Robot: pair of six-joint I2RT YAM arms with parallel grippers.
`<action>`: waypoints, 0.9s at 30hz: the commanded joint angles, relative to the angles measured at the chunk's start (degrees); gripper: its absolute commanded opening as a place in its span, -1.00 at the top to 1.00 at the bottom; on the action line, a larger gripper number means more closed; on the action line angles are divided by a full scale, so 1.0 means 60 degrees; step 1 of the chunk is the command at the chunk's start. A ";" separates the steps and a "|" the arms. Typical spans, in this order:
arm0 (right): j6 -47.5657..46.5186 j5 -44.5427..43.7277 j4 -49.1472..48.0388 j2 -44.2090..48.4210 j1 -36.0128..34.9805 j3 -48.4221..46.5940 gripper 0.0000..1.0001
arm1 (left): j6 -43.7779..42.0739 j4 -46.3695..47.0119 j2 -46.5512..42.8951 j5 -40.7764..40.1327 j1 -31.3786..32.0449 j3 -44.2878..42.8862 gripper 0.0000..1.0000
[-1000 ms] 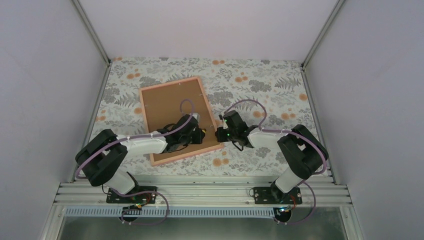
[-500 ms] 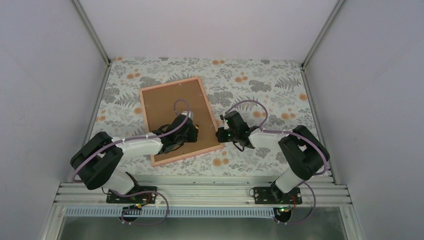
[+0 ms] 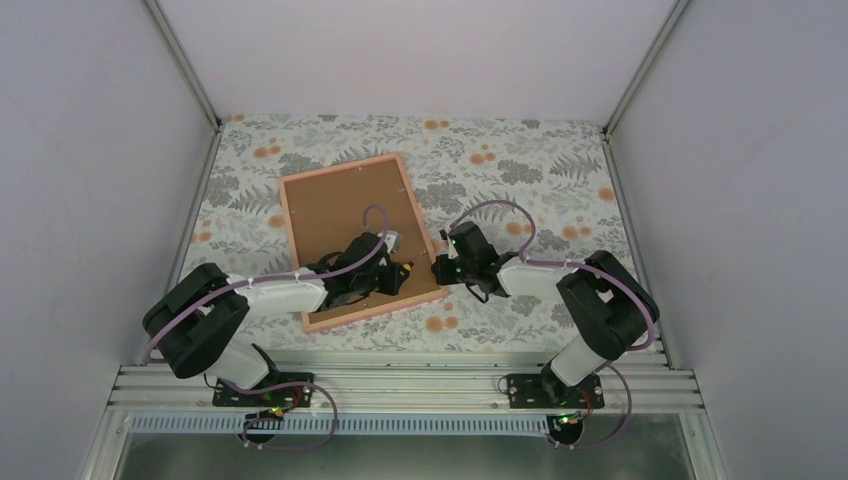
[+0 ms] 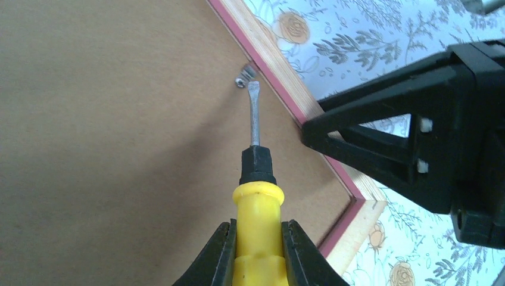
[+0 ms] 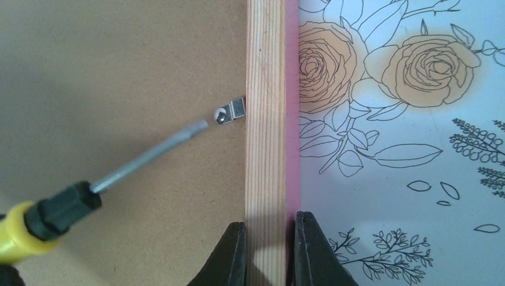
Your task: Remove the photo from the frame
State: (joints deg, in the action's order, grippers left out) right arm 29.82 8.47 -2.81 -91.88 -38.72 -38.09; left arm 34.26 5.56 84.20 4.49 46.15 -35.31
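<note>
Half a second on, my left gripper, clamped on the screwdriver, has its tip back beside the clip, my right gripper pinches the frame, and the photo lies unseen under the backing board.
</note>
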 commanded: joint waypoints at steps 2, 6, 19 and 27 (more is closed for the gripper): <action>0.0009 0.0536 0.0161 -0.0068 -0.0066 0.0210 0.92 | -0.0159 0.0654 0.0372 0.0501 0.0157 0.0054 0.95; -0.0005 0.0535 0.0155 -0.0054 -0.0065 0.0233 0.92 | -0.0090 0.0740 0.0608 0.0439 0.0203 0.0013 0.95; -0.0005 0.0582 0.0131 0.0048 -0.0082 0.0284 0.92 | 0.0445 0.1225 0.0715 -0.0570 0.0204 0.0332 0.95; -0.0005 0.0624 0.0117 0.0034 -0.0088 0.0283 0.92 | 0.0361 0.1724 0.0957 -0.0214 0.0204 0.0326 0.95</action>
State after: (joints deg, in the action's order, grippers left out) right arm 29.82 8.54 -3.40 -91.85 -38.72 -37.74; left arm 35.90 13.04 88.38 3.55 47.42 -33.71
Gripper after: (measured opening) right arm 0.088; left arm 0.169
